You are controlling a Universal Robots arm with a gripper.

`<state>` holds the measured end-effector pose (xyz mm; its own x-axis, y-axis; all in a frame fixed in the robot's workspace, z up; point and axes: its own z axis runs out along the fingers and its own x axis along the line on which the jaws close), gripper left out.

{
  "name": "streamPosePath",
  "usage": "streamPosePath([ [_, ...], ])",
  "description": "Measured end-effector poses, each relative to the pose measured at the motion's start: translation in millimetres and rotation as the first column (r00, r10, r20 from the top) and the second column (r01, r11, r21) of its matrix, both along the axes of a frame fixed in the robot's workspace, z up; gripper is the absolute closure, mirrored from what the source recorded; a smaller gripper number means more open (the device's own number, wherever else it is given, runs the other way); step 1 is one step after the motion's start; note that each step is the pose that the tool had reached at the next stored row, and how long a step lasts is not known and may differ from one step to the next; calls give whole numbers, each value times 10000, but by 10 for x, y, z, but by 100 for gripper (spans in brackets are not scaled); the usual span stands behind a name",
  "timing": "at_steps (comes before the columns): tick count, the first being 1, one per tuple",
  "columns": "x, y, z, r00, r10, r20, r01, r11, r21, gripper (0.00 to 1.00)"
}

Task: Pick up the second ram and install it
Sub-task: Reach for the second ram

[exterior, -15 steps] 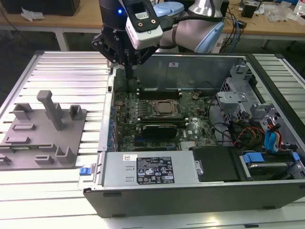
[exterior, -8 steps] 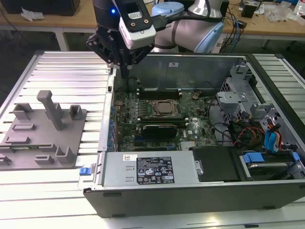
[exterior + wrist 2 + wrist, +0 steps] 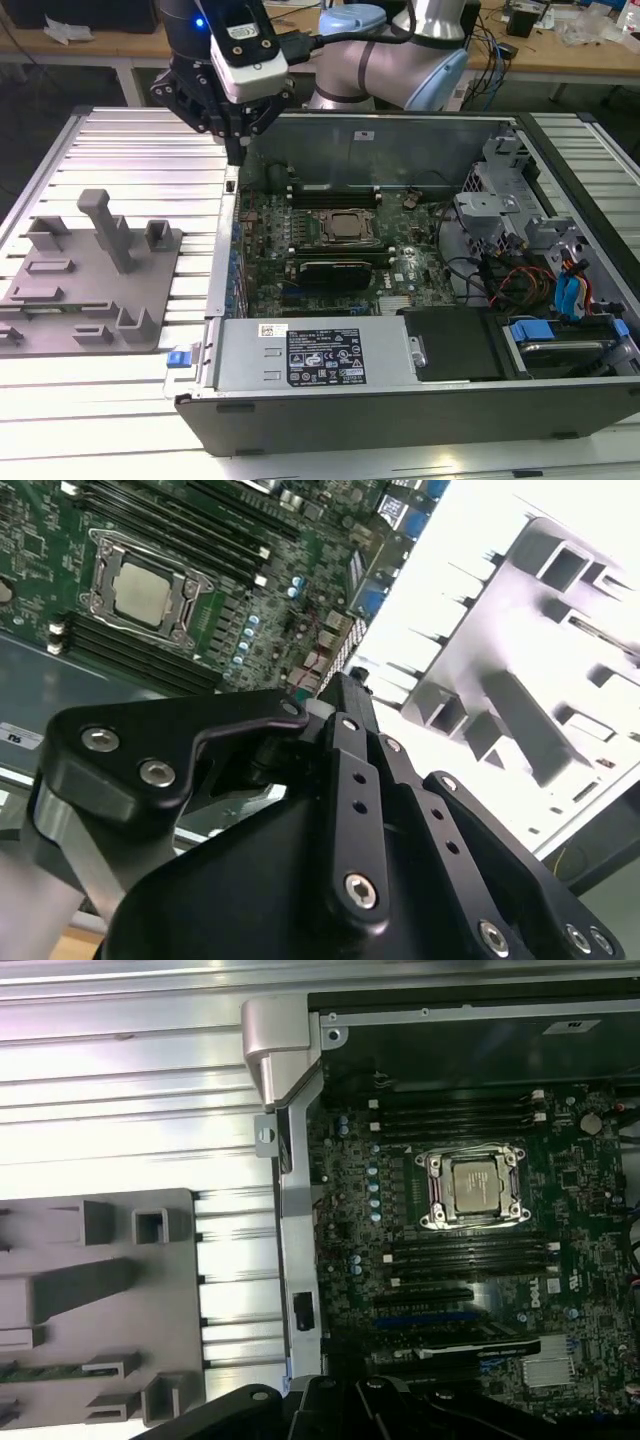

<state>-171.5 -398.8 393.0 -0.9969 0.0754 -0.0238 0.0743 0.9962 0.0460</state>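
Ribbed metal worktop (image 3: 130, 150) carries a grey plastic fixture (image 3: 90, 300) and an open computer case (image 3: 400, 400) side by side, with desks and cables behind them.

In the first wrist view a thin green strip that looks like the second ram (image 3: 40, 1370) lies flat in a slot of the fixture (image 3: 100, 1290). It is well apart from the end effector, on the side away from the case. An upright post (image 3: 110, 230) rises from the fixture, nearer the end effector than the strip is.

The end effector (image 3: 237, 150) hangs pointing down over the case's far corner at the exterior view's left, just above the side wall, between fixture and motherboard. In the second wrist view its fingers (image 3: 345, 730) stand drawn together to a narrow tip (image 3: 350, 685), with nothing seen between them.

On its other side, inside the case, sits the green motherboard (image 3: 300, 280). The processor socket (image 3: 475, 1185) there has long dark memory slots (image 3: 460, 1255) running along both its sides. Further from the end effector, against the case's near wall, lies the labelled power supply (image 3: 315, 350). Red and blue cables (image 3: 560, 290) crowd the end of the case furthest from it.
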Motion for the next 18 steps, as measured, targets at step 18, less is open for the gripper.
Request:
streamPosePath([
  [18, -409, 0, -1, 10000, -1, 0, 1, 10000, 2, 92],
])
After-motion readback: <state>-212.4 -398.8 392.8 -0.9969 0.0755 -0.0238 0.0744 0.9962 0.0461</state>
